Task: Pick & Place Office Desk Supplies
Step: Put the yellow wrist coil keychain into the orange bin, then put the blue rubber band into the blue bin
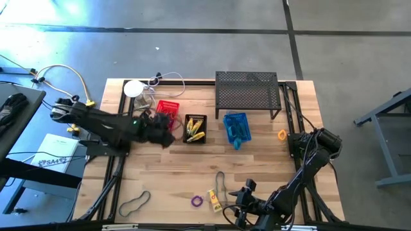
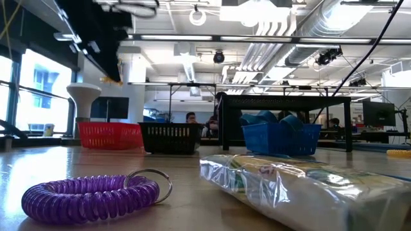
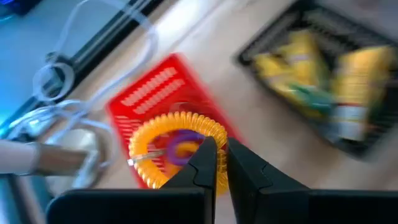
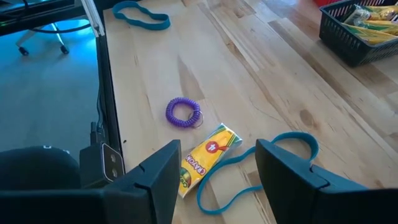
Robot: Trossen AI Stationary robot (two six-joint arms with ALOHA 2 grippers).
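My left gripper (image 1: 164, 133) is above the red basket (image 1: 168, 109), shut on a yellow coil ring (image 3: 177, 149). The ring shows as a yellow bit (image 2: 113, 80) under the arm in the low view. Purple and orange pieces show through the ring. My right gripper (image 4: 217, 148) is open and empty over the table's near edge (image 1: 239, 204). Ahead of it a purple coil ring (image 4: 183, 112), a yellow crayon pack (image 4: 208, 158) and a dark band loop (image 4: 261, 168) lie flat on the wood. An orange ring (image 1: 282, 135) lies at the right. My left gripper pinches the yellow coil ring by its rim (image 3: 219, 133) between the two fingers, coming from above. The ring is lifted clear over the red basket (image 3: 158, 87). The picture is blurred, so how far back it reaches does not show.
A black basket (image 1: 194, 128) with yellow packs and a blue basket (image 1: 236, 127) stand beside the red one. The black wire-mesh shelf (image 1: 247, 90) stands at the back. A white round object with a cable (image 1: 133, 88) is at the back left. A second band loop (image 1: 135, 203) lies front left.
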